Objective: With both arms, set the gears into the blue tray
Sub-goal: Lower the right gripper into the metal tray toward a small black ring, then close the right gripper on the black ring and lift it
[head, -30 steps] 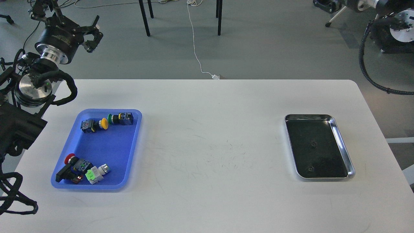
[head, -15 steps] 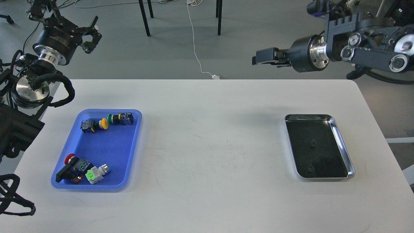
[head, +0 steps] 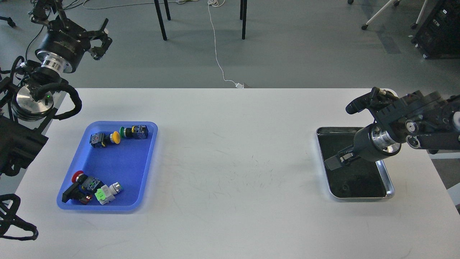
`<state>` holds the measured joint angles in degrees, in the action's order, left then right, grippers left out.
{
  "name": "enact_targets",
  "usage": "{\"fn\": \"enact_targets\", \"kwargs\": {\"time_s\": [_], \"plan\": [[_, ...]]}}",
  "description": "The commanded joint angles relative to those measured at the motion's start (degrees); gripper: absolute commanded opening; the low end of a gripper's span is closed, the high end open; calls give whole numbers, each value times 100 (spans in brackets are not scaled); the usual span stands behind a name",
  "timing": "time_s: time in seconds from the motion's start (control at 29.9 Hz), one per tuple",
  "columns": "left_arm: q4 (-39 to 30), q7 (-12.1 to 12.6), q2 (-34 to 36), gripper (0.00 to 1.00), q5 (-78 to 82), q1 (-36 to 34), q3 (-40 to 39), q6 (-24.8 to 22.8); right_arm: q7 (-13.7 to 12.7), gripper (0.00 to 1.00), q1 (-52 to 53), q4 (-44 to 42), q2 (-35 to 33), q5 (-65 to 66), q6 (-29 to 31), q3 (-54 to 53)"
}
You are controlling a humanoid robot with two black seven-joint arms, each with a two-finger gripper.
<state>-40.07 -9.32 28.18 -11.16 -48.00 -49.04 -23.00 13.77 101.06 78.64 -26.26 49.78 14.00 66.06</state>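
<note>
The left claw [head: 100, 39] hangs spread and empty past the worktop's [head: 233, 144] far left corner, beyond the blue tray [head: 118, 162], which has room mid-floor between its switches [head: 118, 136]. Across bare worktop, the right claw [head: 336, 162], whose gap I cannot tell, lowers above the silver tray [head: 390, 189]. That tray looks empty; going lower calls for a careful descent inside the rim.

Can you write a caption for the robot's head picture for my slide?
Right gripper lowers above empty silver tray; blue tray waits left.
</note>
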Motion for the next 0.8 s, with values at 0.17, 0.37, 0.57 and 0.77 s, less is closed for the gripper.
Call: {"fn": "enact_targets", "kwargs": {"time_s": [0.17, 0.37, 0.57, 0.77], "plan": [[8, 0, 30, 98, 17, 1, 18, -38, -41, 62, -384, -59, 7, 243, -90, 109], [8, 0, 30, 98, 17, 10, 35, -46, -41, 61, -613, -77, 7, 234, -187, 100], [8, 0, 21, 98, 17, 10, 44, -37, -41, 59, -850, -261, 7, 234, -205, 57], [17, 0, 21, 98, 26, 10, 44, -37, -41, 56, -938, -288, 7, 225, -213, 30]]}}
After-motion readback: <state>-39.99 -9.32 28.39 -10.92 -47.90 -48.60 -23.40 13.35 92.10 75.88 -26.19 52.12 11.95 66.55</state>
